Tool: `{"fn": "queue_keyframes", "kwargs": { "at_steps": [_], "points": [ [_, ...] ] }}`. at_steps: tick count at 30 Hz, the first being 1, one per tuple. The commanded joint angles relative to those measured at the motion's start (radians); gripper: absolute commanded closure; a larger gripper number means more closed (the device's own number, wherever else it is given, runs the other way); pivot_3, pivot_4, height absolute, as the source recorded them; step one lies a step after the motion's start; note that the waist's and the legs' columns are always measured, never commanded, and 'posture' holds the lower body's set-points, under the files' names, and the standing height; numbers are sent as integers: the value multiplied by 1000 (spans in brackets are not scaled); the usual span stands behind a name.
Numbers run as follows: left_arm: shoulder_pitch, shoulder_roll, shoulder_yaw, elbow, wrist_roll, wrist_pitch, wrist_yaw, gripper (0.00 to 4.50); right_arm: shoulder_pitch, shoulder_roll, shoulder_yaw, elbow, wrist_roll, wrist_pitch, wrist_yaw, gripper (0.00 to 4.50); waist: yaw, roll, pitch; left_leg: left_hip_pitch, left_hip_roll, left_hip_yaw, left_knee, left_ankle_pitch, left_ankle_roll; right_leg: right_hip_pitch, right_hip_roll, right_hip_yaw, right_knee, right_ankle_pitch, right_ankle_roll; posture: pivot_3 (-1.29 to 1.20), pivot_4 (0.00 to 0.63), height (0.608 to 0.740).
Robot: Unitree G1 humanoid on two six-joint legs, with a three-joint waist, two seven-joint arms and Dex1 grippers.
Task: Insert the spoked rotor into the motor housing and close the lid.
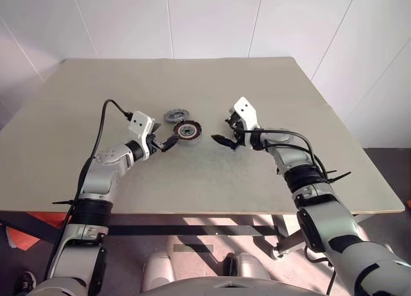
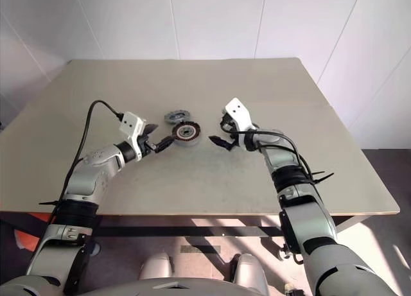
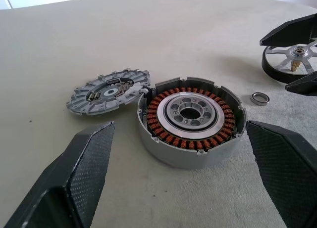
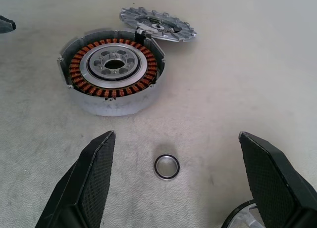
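Open motor housing (image 3: 190, 120), lid (image 3: 109, 91) touching, spoked rotor (image 3: 292, 62) apart

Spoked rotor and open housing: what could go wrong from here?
The small loose ring lies on the table between the motor housing and the spoked rotor; a sweeping hand could knock it away. The lid leans against the housing's rim, so seating the rotor might jostle it. Both hands are open, nothing held.

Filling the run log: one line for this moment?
left gripper: open, at copper-wound grey motor housing | right gripper: open, over small metal ring | black spoked rotor: on table | ribbed grey lid: beside housing
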Motion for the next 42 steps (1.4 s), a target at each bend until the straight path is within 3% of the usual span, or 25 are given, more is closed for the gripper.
{"fn": "queue_keyframes", "kwargs": {
  "at_steps": [1, 11, 28, 41, 42],
  "points": [
    [-28, 9, 4, -18, -4, -8, -8, 11, -2, -11, -16, -27, 5, -10, -9, 0, 0, 0, 0, 0, 0, 0, 0, 0, 0, 0, 0, 0, 0, 0, 0, 0, 0, 740],
    [-35, 27, 21, -6, -3, -14, -7, 11, -39, -35, 29, -11, -37, -76, 24, 0, -1, 0, 0, 0, 0, 0, 0, 0, 0, 0, 0, 0, 0, 0, 0, 0, 0, 740],
    [190, 12, 81, -198, -34, 19, 96, 11, -411, 140, 273, 474, -303, -480, 200, 0, -26, 1, 1, -2, 2, 0, 0, -1, 1, -1, 0, -2, 0, -1, -1, 0, 0, 740],
    [247, -35, 54, -261, -30, 26, 148, 11, -532, 221, 342, 637, -477, -407, 106, 0, -27, 3, 2, -1, 4, 0, 0, 0, 1, -1, 2, -2, 1, -1, -2, 0, 0, 740],
    [251, -35, 55, -264, -30, 27, 148, 2, -532, 227, 337, 640, -478, -395, 101, 183, -27, 3, 2, -1, 4, 0, 0, -1, 0, -1, 2, -2, 1, -1, -2, 0, 0, 740]
  ]
}}
